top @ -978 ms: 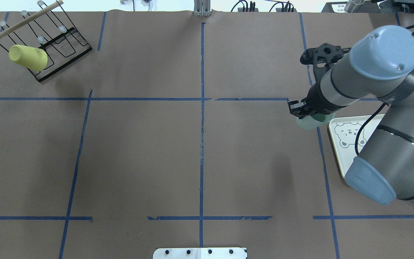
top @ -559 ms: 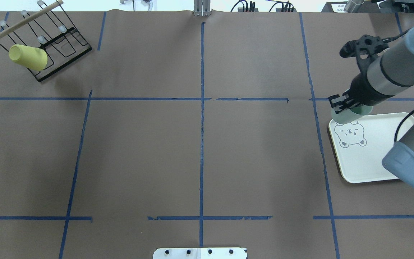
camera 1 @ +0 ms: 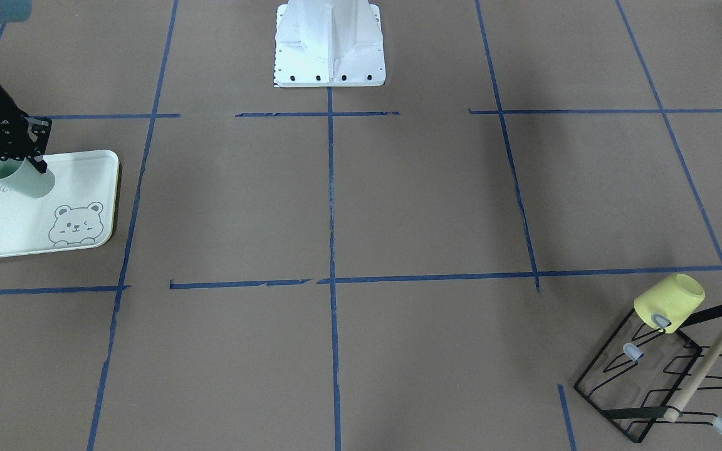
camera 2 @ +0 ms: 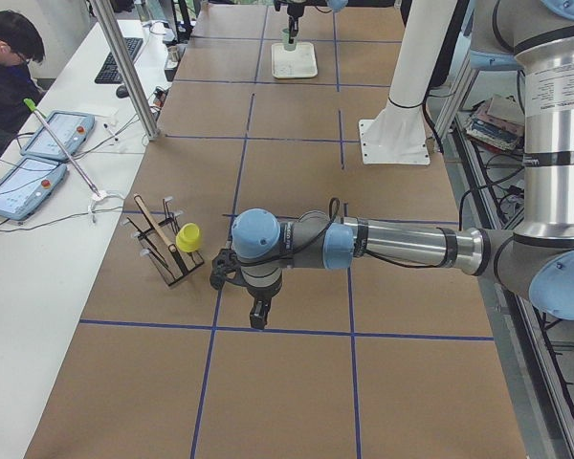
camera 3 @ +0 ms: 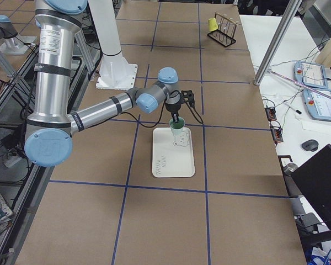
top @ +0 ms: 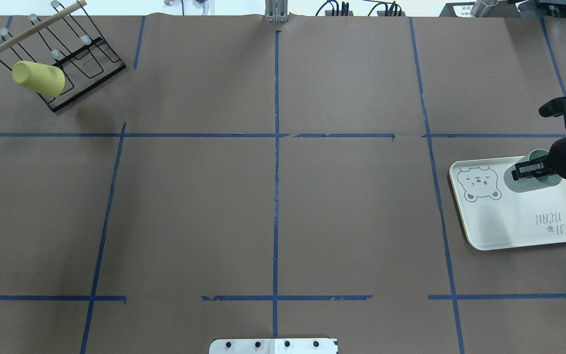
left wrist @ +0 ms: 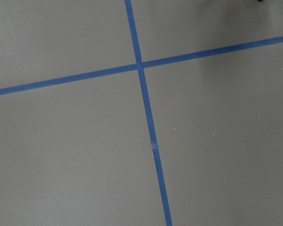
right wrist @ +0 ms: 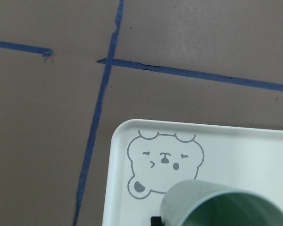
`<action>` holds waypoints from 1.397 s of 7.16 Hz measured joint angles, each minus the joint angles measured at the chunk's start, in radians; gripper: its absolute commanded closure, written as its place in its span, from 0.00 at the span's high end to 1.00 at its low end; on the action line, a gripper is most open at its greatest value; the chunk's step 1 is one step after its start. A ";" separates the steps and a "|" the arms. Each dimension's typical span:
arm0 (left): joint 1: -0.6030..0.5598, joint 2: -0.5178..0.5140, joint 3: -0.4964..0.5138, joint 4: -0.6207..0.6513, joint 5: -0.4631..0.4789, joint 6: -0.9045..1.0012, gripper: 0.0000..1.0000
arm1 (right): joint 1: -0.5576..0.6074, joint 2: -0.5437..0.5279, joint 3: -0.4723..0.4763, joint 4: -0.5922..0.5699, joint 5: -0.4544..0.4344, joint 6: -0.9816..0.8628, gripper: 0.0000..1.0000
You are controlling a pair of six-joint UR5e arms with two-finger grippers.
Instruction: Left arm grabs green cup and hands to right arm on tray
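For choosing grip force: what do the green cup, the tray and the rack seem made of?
Cup: probably plastic, smooth matte mint, thin rim.
Tray: likely plastic or melamine, smooth cream, printed bear.
Rack: thin black wire, probably metal, pale capped tips, a wooden-looking bar.

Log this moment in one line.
right end effector: shut on green cup, over tray | left end effector: state unclear
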 measured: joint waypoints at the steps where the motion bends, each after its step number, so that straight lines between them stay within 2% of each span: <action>1: -0.001 0.004 -0.007 0.000 -0.001 -0.001 1.00 | -0.017 -0.012 -0.062 0.108 -0.024 0.052 0.04; 2: -0.001 0.005 -0.010 0.000 -0.002 -0.001 1.00 | -0.036 -0.016 -0.108 0.165 -0.042 0.076 0.17; 3: -0.001 0.006 -0.010 0.000 -0.003 -0.001 1.00 | -0.054 -0.019 -0.143 0.183 -0.058 0.083 0.40; 4: -0.001 0.006 -0.010 0.000 -0.003 -0.001 1.00 | -0.068 -0.022 -0.170 0.184 -0.070 0.085 0.86; 5: -0.001 0.006 -0.010 0.000 -0.003 -0.002 1.00 | -0.076 -0.024 -0.182 0.174 -0.075 0.084 1.00; 7: -0.001 0.006 -0.010 0.000 -0.003 -0.004 1.00 | -0.076 -0.025 -0.176 0.138 -0.064 0.072 1.00; 8: -0.001 0.006 -0.010 0.000 -0.003 -0.004 1.00 | -0.054 -0.023 -0.145 0.075 -0.034 0.041 1.00; 10: 0.000 0.005 -0.011 0.000 -0.003 -0.005 1.00 | 0.063 -0.006 -0.021 -0.177 0.051 -0.169 1.00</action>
